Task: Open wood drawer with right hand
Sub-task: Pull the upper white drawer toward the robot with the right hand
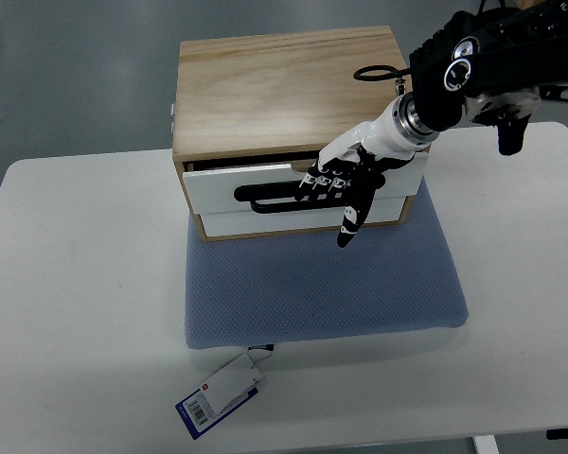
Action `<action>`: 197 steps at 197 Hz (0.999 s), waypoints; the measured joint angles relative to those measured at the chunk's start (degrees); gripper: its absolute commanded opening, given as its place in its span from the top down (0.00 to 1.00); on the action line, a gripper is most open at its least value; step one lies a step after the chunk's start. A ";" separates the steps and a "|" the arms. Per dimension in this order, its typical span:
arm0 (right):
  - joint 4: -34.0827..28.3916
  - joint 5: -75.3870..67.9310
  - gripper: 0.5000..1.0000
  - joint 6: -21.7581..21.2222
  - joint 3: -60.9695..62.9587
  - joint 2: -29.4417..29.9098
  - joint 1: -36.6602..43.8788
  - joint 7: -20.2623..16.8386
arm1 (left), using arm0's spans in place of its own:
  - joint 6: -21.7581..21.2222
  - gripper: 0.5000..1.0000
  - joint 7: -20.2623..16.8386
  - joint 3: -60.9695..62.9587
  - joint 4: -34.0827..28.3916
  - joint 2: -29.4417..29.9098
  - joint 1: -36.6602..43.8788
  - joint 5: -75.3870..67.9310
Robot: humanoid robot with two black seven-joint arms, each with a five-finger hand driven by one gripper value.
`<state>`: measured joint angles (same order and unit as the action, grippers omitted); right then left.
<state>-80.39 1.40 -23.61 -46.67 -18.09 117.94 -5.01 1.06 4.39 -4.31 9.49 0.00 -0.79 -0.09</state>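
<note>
Wood box (284,90) sits at back-centre of the white counter (85,284), its front edge resting on a blue-grey mat (322,284). Box has two white-front drawers; top drawer (265,180) w/ black bar handle (270,197) is pulled out a little, dark gap showing along its top edge at left. Lower drawer (265,223) looks flush.

Right arm comes in from upper right, over the box's right top corner. Right robot hand (346,184) is at the top drawer front, right end of the handle. Fingers (329,182) curl onto the handle; one finger points down past the lower drawer to the mat edge. Can't tell how firm the grip is.

Blue/white tag (222,395) lies on the counter just off the mat's front-left corner.
</note>
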 measured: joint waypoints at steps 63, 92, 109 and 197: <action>-4.18 0.02 0.14 -3.20 -0.01 -0.47 3.36 0.02 | -0.02 0.00 0.00 0.00 0.00 0.00 0.00 0.00; -5.30 0.02 0.14 -4.36 -0.01 -0.92 4.01 0.08 | -0.02 0.00 0.00 0.00 0.00 0.00 0.00 0.00; -6.27 0.02 0.14 -4.78 -0.01 -1.22 4.18 0.09 | -0.02 0.00 0.00 0.00 0.00 0.00 0.00 0.00; -8.90 1.17 0.14 -7.12 -1.08 -2.67 5.74 0.10 | -0.02 0.00 0.00 0.00 0.00 0.00 0.00 0.00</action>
<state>-89.29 2.57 -30.73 -47.75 -20.76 123.68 -4.91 1.05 4.39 -4.31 9.49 0.00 -0.79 -0.09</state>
